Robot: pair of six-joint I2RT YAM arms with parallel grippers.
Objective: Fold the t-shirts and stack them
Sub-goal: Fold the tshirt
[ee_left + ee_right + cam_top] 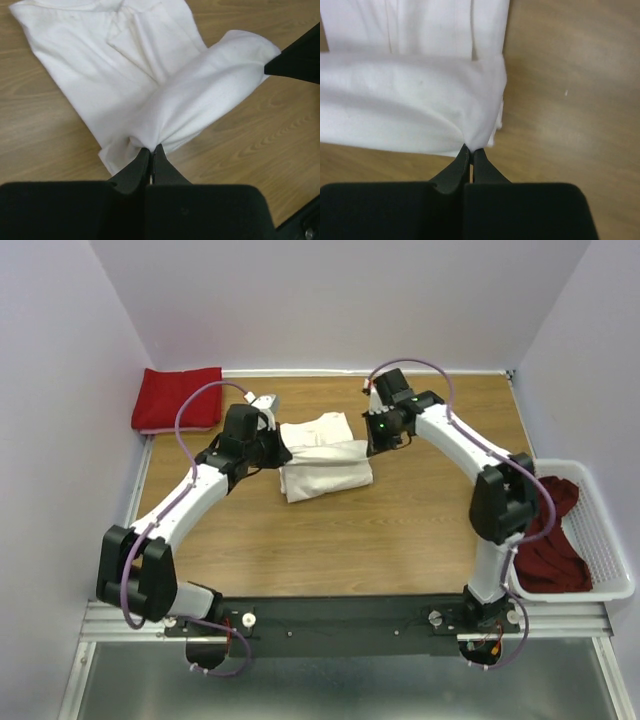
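Note:
The cream-white t-shirt [322, 455] lies partly folded in the middle of the table. My left gripper [280, 452] is shut on its left edge, and my right gripper [374, 440] is shut on its right edge; a band of cloth hangs lifted between them. In the left wrist view the pinched cloth [200, 100] bunches at my gripper [151, 149]. In the right wrist view the folded band [410, 105] meets my gripper [471, 148]. A folded bright red t-shirt [178, 398] lies at the back left. A dark red t-shirt [550, 540] is crumpled in the basket.
A white plastic lattice basket [605, 540] stands at the table's right edge. Pale walls close the back and both sides. The right gripper's black finger [300, 57] shows at the right edge of the left wrist view.

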